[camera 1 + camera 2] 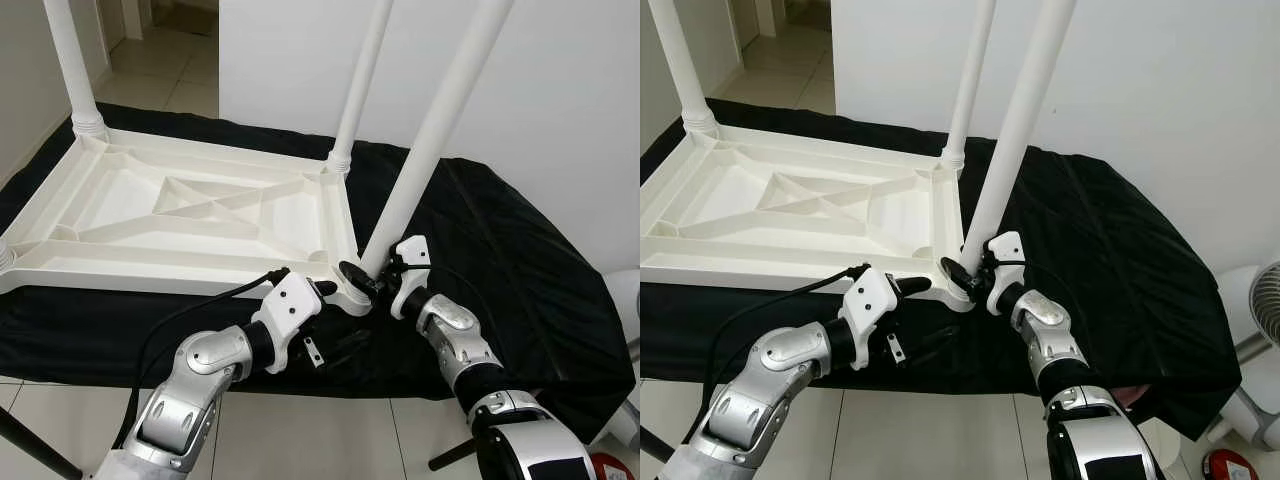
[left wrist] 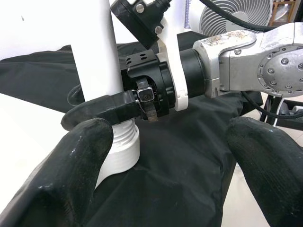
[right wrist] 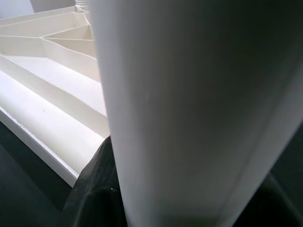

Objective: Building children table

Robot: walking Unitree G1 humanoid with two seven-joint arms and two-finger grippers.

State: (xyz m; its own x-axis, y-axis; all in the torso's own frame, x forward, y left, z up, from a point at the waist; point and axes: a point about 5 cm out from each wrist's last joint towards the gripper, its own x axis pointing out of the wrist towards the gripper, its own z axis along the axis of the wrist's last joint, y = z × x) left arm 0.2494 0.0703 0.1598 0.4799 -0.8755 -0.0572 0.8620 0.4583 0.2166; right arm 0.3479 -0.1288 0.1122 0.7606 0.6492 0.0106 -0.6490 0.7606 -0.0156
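A white plastic table top [image 1: 190, 200] lies upside down on a black cloth. Two white legs stand in its far corners [image 1: 75, 70] [image 1: 360, 90]. A third white leg [image 1: 430, 130] leans to the right, its foot at the near right corner. My right gripper [image 1: 365, 275] is shut on this leg just above the threaded corner socket [image 2: 120, 146]; one of its black fingers [image 2: 102, 111] wraps the tube. My left gripper [image 1: 335, 318] is open beside the same corner, its fingertips [image 2: 71, 175] wide apart with nothing between them. In the right wrist view the leg [image 3: 189, 109] is very close.
The black cloth [image 1: 520, 260] drapes over the low platform and hangs off its near and right edges. A white wall rises just behind. A fan [image 1: 1265, 300] stands on the tiled floor at the right, and a doorway opens at the far left.
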